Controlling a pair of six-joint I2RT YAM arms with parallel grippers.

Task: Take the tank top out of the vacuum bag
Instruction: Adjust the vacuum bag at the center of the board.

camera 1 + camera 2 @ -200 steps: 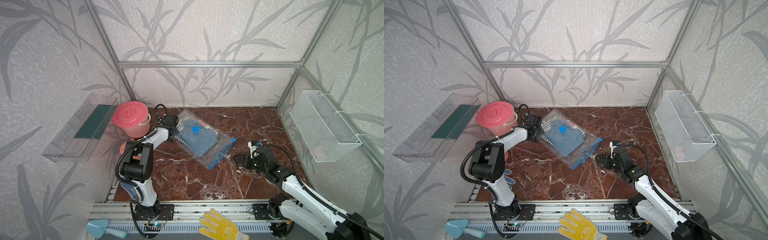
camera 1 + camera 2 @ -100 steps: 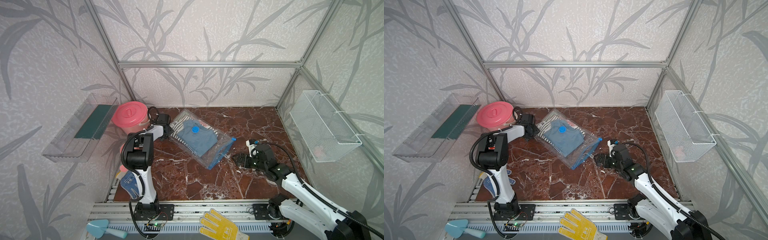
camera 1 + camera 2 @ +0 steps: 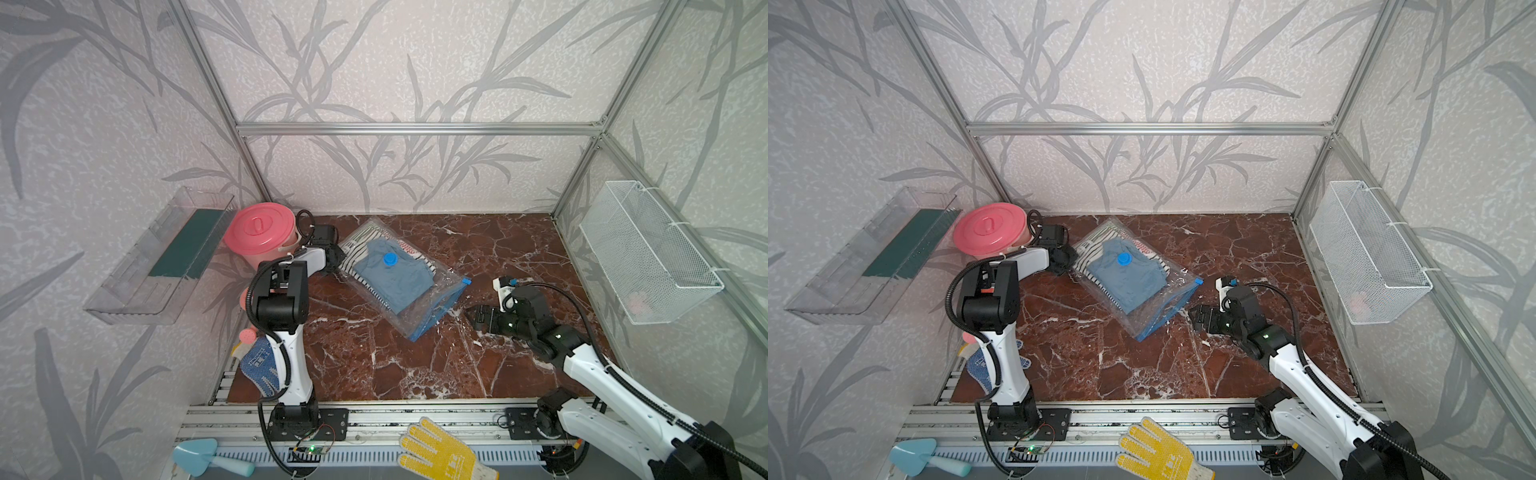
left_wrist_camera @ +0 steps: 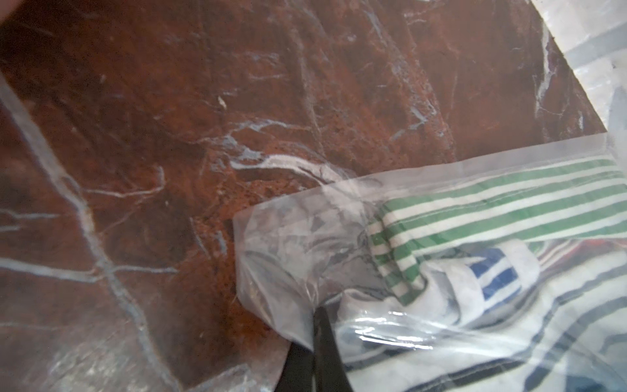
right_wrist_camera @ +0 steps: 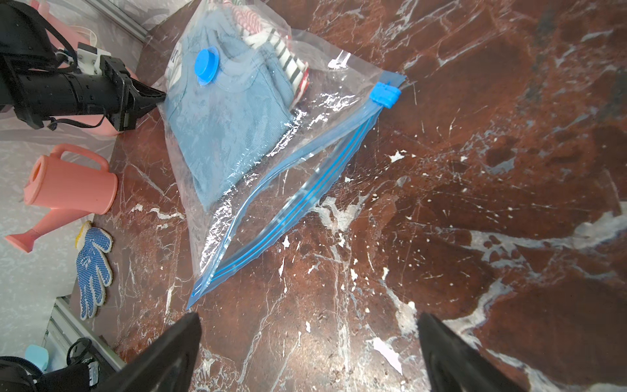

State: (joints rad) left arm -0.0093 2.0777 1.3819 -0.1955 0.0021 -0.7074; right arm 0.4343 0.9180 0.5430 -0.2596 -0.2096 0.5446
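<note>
A red-brown marble tabletop (image 3: 498, 257), veined in white, forms the floor of a small walled booth. Behind its far edge rises the back wall (image 3: 415, 62), papered pale with grey leaf sprays; the same paper covers the side walls (image 3: 62, 145). Slanting aluminium posts (image 3: 214, 91) stand at the tabletop's far corners, joined by a crossbar (image 3: 415, 129) above its far edge. Over the tabletop's left edge a clear shelf (image 3: 137, 303) hangs on the wall, holding a dark green mat (image 3: 187, 245). Over its right edge hangs a white wire basket (image 3: 648, 253). A slotted aluminium rail (image 3: 415, 415) runs along its near edge. The light is soft and even.
</note>
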